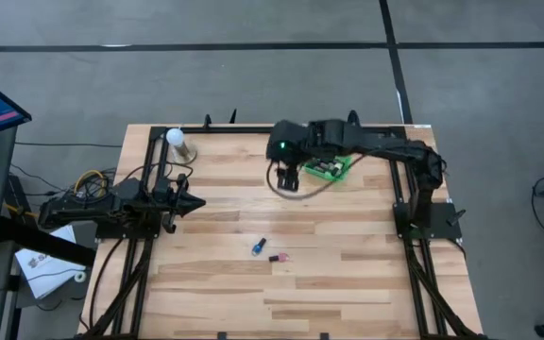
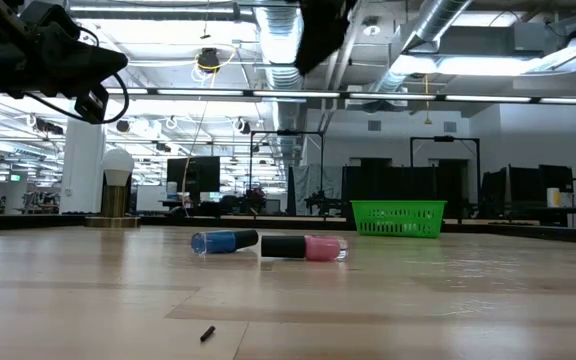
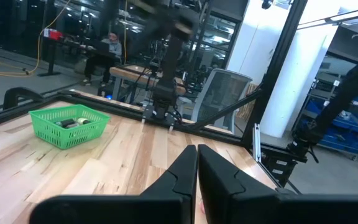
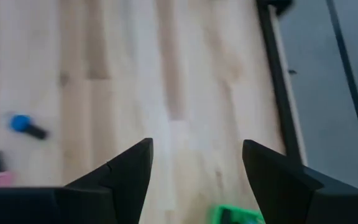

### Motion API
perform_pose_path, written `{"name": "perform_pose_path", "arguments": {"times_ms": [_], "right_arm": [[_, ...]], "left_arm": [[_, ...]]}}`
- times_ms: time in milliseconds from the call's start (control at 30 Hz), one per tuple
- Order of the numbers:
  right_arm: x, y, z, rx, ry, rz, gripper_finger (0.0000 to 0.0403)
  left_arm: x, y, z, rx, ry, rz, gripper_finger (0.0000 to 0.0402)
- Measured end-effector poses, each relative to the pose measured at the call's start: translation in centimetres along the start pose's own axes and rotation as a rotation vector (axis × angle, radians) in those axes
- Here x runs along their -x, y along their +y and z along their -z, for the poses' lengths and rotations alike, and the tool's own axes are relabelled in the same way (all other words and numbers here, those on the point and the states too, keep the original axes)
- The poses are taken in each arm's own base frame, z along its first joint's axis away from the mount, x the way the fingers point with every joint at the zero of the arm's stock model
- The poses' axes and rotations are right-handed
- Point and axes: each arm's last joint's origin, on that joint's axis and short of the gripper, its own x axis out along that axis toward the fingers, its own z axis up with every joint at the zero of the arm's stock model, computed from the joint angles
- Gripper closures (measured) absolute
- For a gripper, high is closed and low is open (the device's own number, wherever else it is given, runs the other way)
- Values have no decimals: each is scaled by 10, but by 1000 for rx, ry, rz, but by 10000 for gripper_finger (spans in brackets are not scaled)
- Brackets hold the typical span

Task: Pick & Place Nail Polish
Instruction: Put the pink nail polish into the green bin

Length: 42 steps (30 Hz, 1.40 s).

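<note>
High view: the right hand (image 1: 289, 178) hangs spread and empty just beside the green basket (image 1: 332, 169) at the counter's (image 1: 348, 274) far side. Two nail polish bottles, blue (image 1: 257, 247) and pink (image 1: 279, 257), lie near the middle, well apart from it. The left hand (image 1: 189, 203) waits at the left edge, fingers pressed together.
</note>
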Motion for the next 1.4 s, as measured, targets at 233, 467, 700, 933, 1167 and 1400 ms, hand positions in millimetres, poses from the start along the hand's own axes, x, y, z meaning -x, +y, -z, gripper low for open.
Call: {"name": "perform_pose_path", "arguments": {"times_ms": [233, 467, 700, 933, 1167, 1400], "right_arm": [[15, 65, -6, 82, -45, -92, 163], [33, 122, -5, 125, -105, -177, 163], [39, 169, 1, 102, -104, -246, 163], [2, 216, 11, 138, 5, -259, 163], [-66, 246, 26, 177, 194, -329, 163], [-126, 252, 41, 186, 348, -389, 163]], "left_arm": [[0, 0, 0, 0, 0, 0, 393], [0, 0, 0, 0, 0, 0, 393], [0, 0, 0, 0, 0, 0, 393], [0, 0, 0, 0, 0, 0, 393], [0, 0, 0, 0, 0, 0, 393], [0, 0, 0, 0, -1, 0, 393]]}}
